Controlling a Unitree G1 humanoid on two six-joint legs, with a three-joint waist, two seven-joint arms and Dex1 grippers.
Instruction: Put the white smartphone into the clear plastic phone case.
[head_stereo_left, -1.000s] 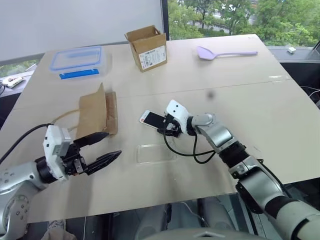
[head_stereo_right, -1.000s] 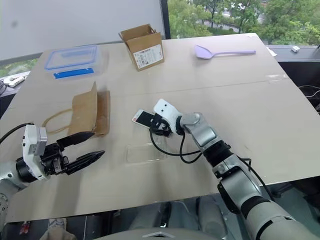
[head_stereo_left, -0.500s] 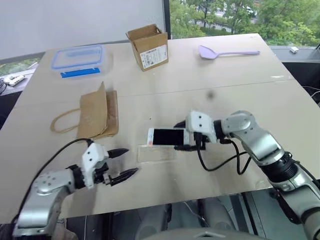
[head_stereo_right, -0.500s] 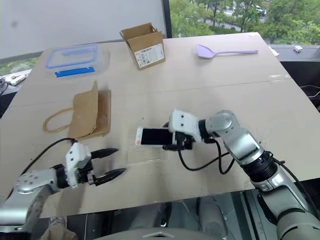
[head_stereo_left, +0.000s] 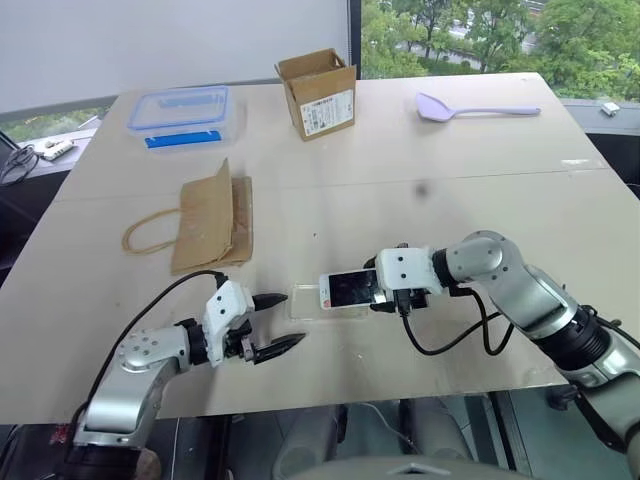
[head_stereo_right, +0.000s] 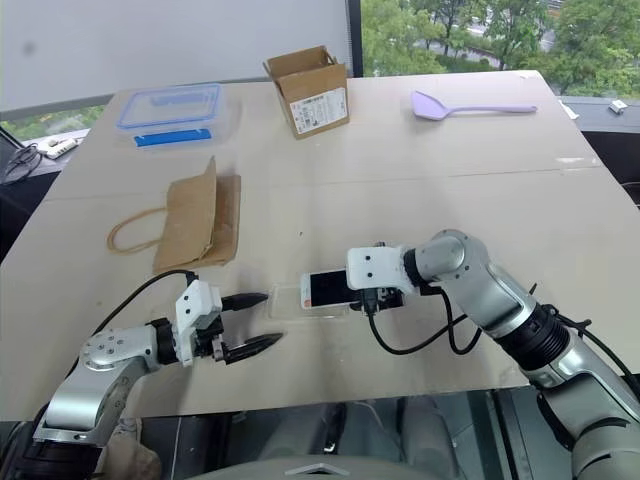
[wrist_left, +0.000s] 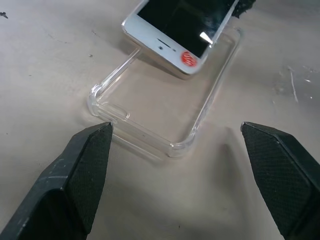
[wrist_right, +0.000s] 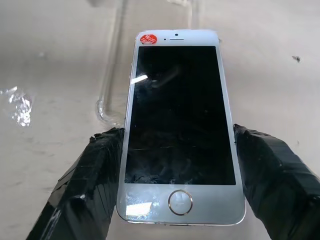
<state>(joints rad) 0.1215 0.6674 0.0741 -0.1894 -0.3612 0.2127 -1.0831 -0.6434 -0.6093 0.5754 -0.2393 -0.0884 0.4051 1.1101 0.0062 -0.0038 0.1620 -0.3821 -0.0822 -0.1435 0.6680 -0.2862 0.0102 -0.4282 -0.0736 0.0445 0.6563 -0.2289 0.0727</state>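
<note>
The white smartphone (wrist_right: 179, 125), black screen up with a red sticker at its top end, is gripped by its long edges in my right gripper (head_stereo_left: 378, 290), which is shut on it. It hangs slightly tilted over the right part of the clear plastic phone case (wrist_left: 155, 107). The case (head_stereo_left: 303, 301) lies flat on the table near the front edge. My left gripper (head_stereo_left: 294, 319) stands open just short of the case's left end, low over the table, with nothing between its fingers (wrist_left: 80, 170).
A brown paper bag (head_stereo_left: 210, 215) lies left of centre. An open cardboard box (head_stereo_left: 320, 92), a clear box with a blue-rimmed lid (head_stereo_left: 180, 110) and a purple spoon (head_stereo_left: 470, 105) sit at the back. The right wrist's black cable (head_stereo_left: 450, 335) loops near the front edge.
My right gripper has carried the phone back toward me, from beyond the case to over its right part, rolling the wrist. My left gripper has sunk and come right to the case's left end.
</note>
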